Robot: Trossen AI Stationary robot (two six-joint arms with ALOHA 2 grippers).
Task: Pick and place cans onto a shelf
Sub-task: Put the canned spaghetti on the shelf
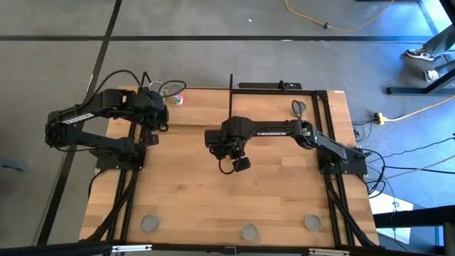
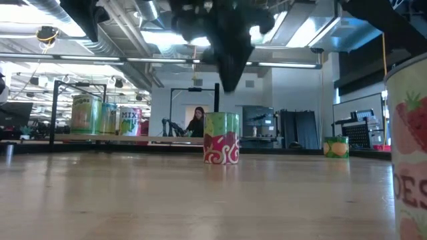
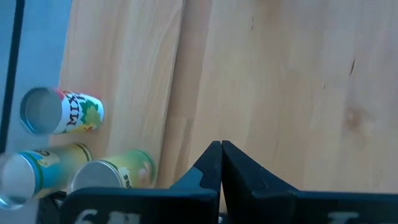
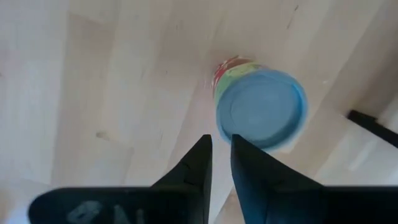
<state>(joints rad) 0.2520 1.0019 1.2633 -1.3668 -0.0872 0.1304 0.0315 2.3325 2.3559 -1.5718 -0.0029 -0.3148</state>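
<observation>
Near table centre, right gripper (image 4: 221, 168) hangs above green-and-red can (image 4: 261, 106), fingers slightly parted, gripping nothing; can stands upright on tabletop (image 1: 213, 192). Left gripper (image 3: 221, 163) pinched shut, empty, at far-left corner beside shelf (image 2: 100, 139) carrying three cans (image 3: 62, 112). More cans along near edge: three grey tops (image 1: 249, 232).

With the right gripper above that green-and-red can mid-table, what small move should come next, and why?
Probably draw away to the right, making room for the left gripper to come for the can. The right gripper hangs above its lid with only a narrow gap between the fingers, seemingly too narrow to straddle the can, which stands upright and alone on the table.
</observation>
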